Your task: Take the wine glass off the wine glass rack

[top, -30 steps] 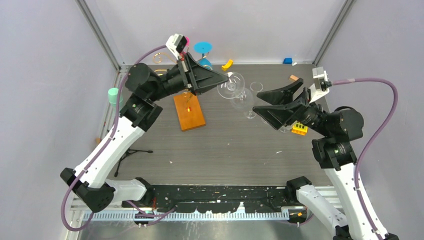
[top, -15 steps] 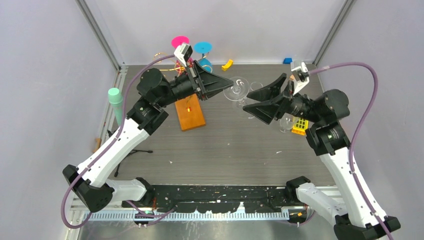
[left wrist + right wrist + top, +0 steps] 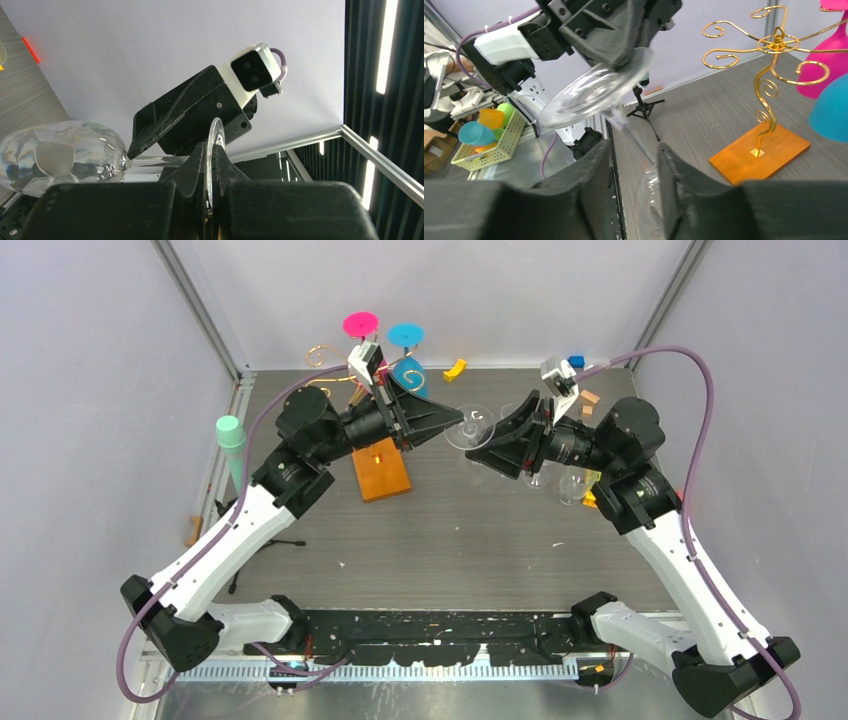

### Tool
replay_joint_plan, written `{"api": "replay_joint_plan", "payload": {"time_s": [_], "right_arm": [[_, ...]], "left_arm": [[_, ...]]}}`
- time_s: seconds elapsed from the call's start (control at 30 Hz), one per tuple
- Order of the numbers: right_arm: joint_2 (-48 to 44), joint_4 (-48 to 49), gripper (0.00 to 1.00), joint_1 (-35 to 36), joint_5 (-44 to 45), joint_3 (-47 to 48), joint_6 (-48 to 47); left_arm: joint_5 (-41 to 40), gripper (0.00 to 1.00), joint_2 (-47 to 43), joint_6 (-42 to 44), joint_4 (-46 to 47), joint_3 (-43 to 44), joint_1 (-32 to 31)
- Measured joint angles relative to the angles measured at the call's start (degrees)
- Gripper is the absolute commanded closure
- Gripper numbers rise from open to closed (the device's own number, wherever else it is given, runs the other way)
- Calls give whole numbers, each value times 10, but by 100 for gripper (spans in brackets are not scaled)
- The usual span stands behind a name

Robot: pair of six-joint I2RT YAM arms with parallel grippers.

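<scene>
Left gripper (image 3: 212, 156) is clamped narrow on the flat round foot of the wine glass (image 3: 60, 160), the disc pinched edge-on between its two fingers. It reaches in from the left of the top view, above the far end of the wine glass rack (image 3: 769, 75). The rack's gold wire post and spiral arms rise from an orange wooden base (image 3: 380, 468) that lies flat on the grey surface (image 3: 450, 540).

At the rack's back there are a pink glass (image 3: 360, 323) and a teal glass (image 3: 406, 335). In the right wrist view their coloured bowls show bowl-down beside the gold arms.

The clear wine glass is off the rack. It hangs in the air roughly upside down, just to the right of the orange base and between the two grippers. Its foot is toward the left arm, and its stem and bowl point down toward the surface.

The right gripper (image 3: 478, 448) meets it from the right, tip close to tip with the left one. Its fingers stand partly apart, with the lower stem and bowl of the glass in the gap between them. A clear space shows on one side of the glass, so they are not clamped on it. Whether the other finger touches the glass cannot be told.

Further right, another clear glass (image 3: 573, 486) stands on the surface just beside the right arm. A small orange block (image 3: 590, 397) and a blue block (image 3: 575, 362) lie near the far right corner.
</scene>
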Motion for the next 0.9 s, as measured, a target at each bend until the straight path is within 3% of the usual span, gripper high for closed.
{"api": "replay_joint_plan", "payload": {"time_s": [0.27, 0.33, 0.67, 0.9], "right_arm": [[14, -4, 89, 20, 12, 12, -19], [14, -5, 96, 23, 17, 12, -24], [1, 33, 100, 41, 93, -18, 28], [-19, 75, 100, 41, 239, -59, 91]], "left_arm": [[-18, 100, -17, -17, -5, -9, -1], [-20, 96, -17, -25, -5, -11, -1], [-60, 42, -24, 2, 11, -22, 0], [-100, 21, -74, 33, 28, -102, 0]]}}
